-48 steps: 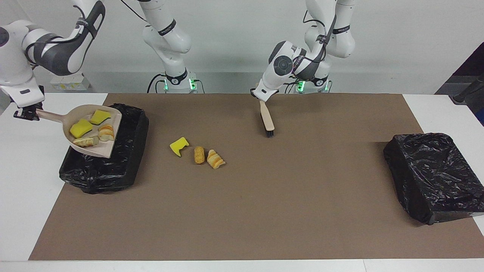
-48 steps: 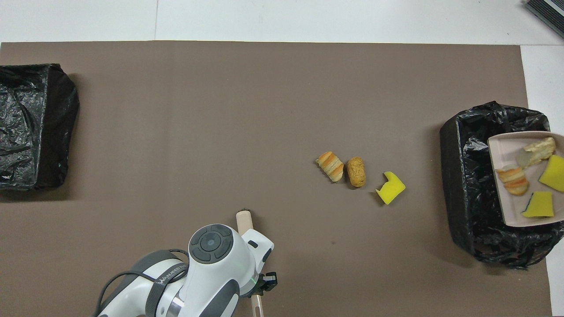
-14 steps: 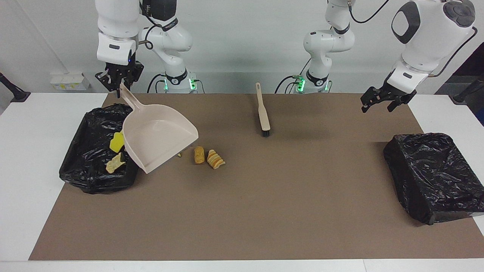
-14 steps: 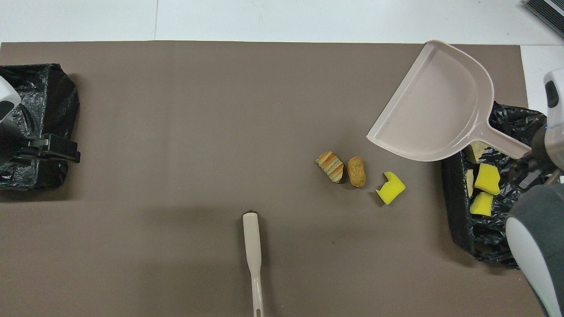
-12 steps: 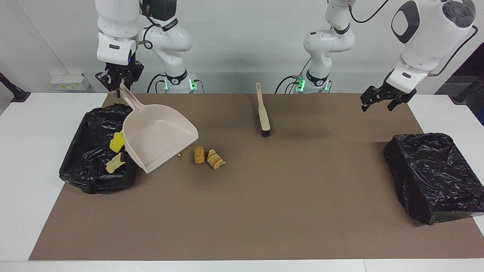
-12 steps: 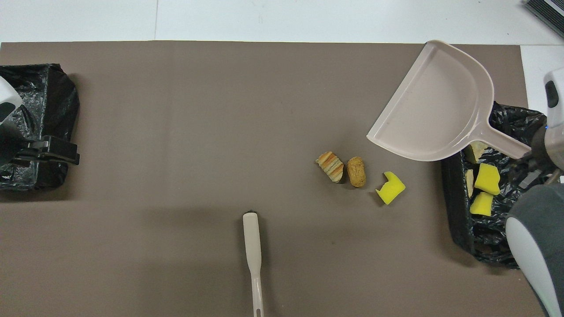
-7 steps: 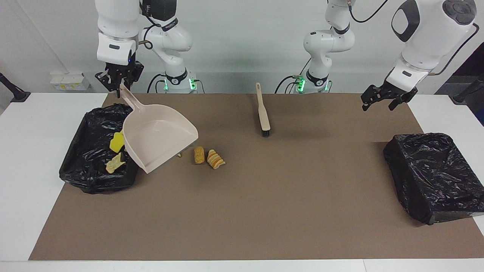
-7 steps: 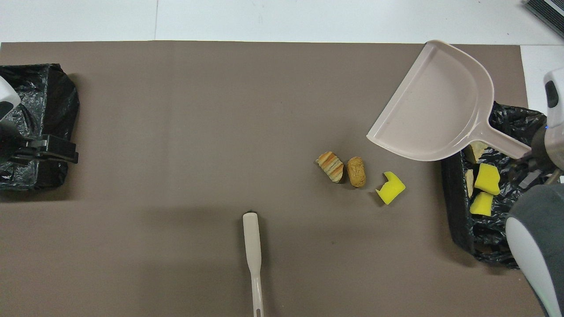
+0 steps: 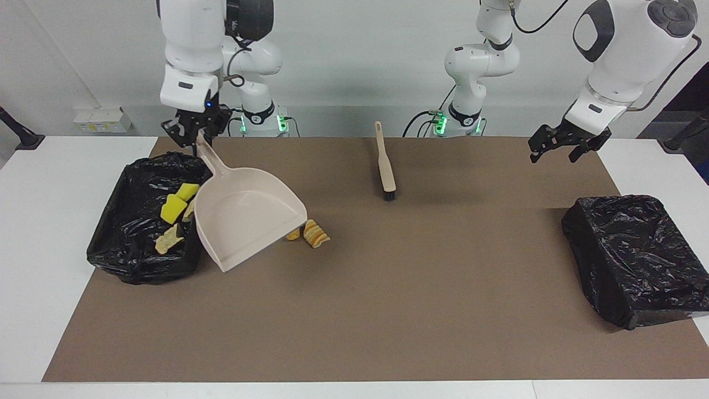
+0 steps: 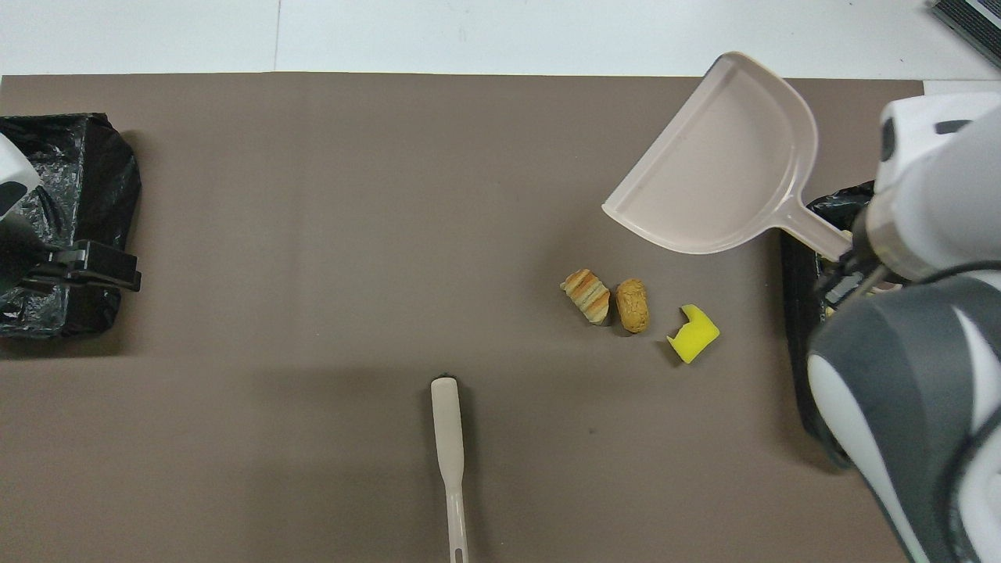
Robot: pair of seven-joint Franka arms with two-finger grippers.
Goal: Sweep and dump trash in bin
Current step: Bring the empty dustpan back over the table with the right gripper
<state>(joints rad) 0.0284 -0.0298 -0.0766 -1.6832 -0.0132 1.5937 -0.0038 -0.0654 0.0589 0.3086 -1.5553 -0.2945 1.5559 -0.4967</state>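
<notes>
Your right hand (image 9: 197, 134) is clamped on the handle of the dustpan (image 9: 249, 217), which hangs empty and tilted, its open edge over the mat beside the bin (image 9: 145, 221) at the right arm's end of the surface. Part of the trash (image 9: 173, 209) already lies in that bin; three pieces (image 10: 632, 308) sit on the mat between the bin and the brush (image 9: 385, 164), a striped pastry, a brown lump and a yellow sponge chunk. Your left hand (image 9: 560, 144) hangs with its fingers spread wide, holding nothing, over the mat near the second bin (image 9: 637, 256). Watch the pan's lip: bring it down too close and it may knock the sponge chunk or lumps away instead of landing flat beside them. A tilted landing would likely leave a gap that the pieces slide under. The brush lies untouched nearer the robots; a skewed grasp could make it swing.
</notes>
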